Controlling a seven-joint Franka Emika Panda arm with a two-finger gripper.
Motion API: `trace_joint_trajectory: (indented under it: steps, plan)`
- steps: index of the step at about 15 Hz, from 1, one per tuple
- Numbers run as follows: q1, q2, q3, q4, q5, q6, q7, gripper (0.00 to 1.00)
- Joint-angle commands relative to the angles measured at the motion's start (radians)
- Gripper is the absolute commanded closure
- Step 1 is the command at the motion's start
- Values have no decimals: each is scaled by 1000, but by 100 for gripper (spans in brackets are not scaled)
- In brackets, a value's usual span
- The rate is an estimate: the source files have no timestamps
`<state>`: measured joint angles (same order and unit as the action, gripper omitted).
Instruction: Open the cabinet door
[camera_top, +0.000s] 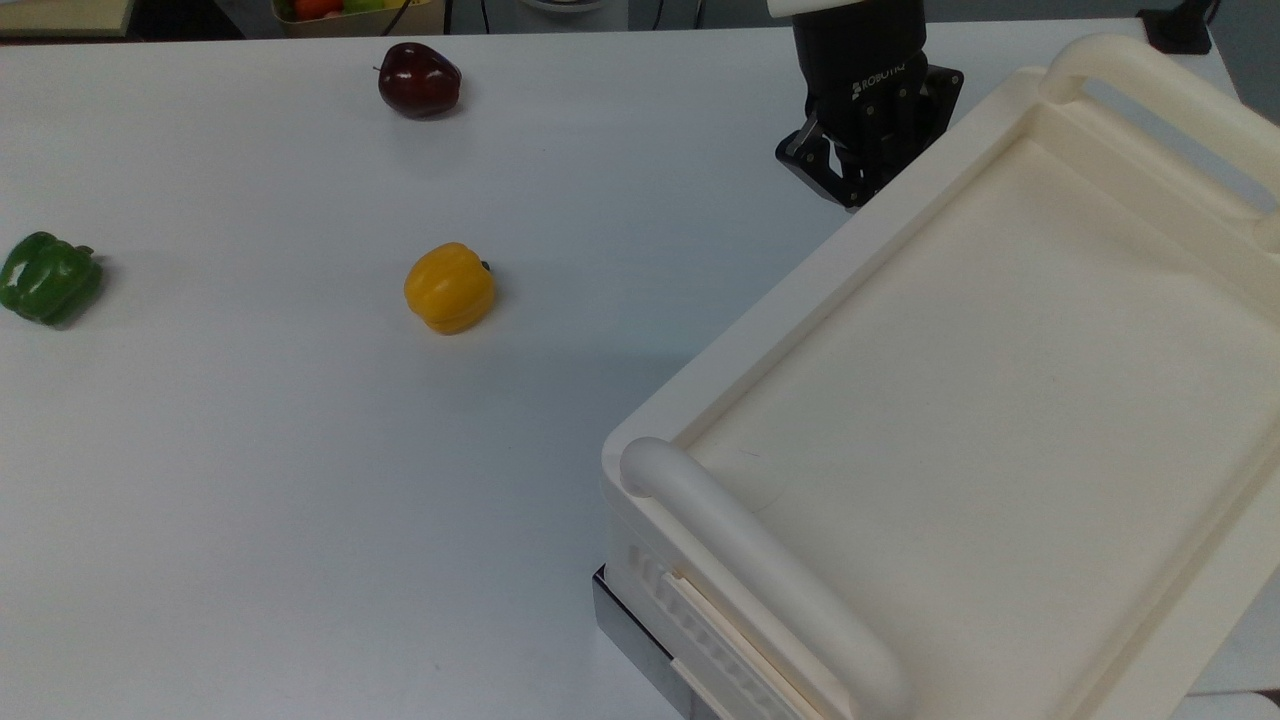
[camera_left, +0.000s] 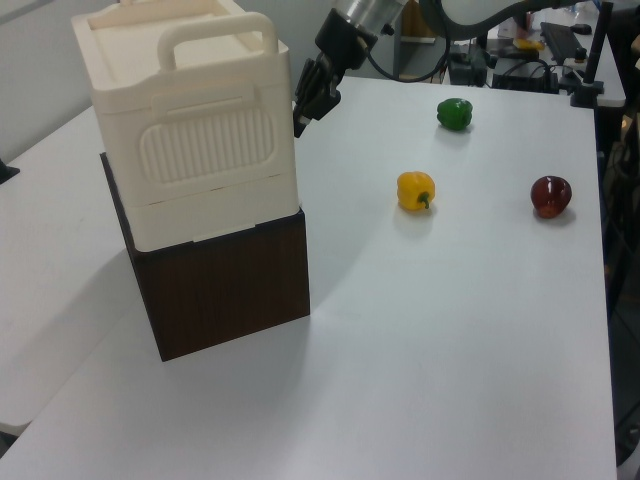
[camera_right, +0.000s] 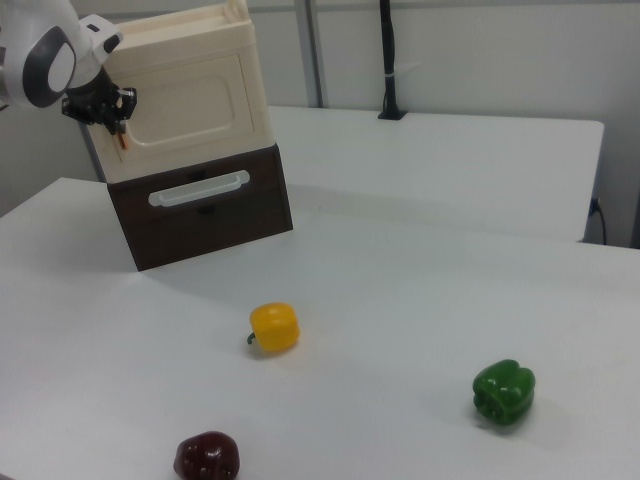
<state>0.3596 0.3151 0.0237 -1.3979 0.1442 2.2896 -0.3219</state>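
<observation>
Cabinet door (camera_right: 190, 105): cream-white recessed panel on the cabinet's front in the right view, shut flush, above a dark brown drawer (camera_right: 200, 205).
Gripper (camera_right: 108, 112): at the door's copper-coloured bar handle (camera_right: 119, 139), on the right view's left edge of the panel; whether the fingers grip it, cannot tell.
Nearby: yellow bell pepper (camera_top: 449, 288), green bell pepper (camera_top: 48, 278) and dark red apple (camera_top: 419, 79), well apart on the white table (camera_top: 300, 450).
</observation>
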Motion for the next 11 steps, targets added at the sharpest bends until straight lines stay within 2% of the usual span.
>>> trace_joint_trajectory:
  steps: [1,4,7,10,11]
  plan:
    - [16,10,-15,20,-61,21,21,100]
    - [12,-40,-13,-27,-60,-2,21,100]
    - [1,-70,-19,-39,-57,-111,21,100]
    - [-43,-88,-21,-41,-57,-186,18,100]
    - [-57,-88,-22,-41,-58,-225,21,97]
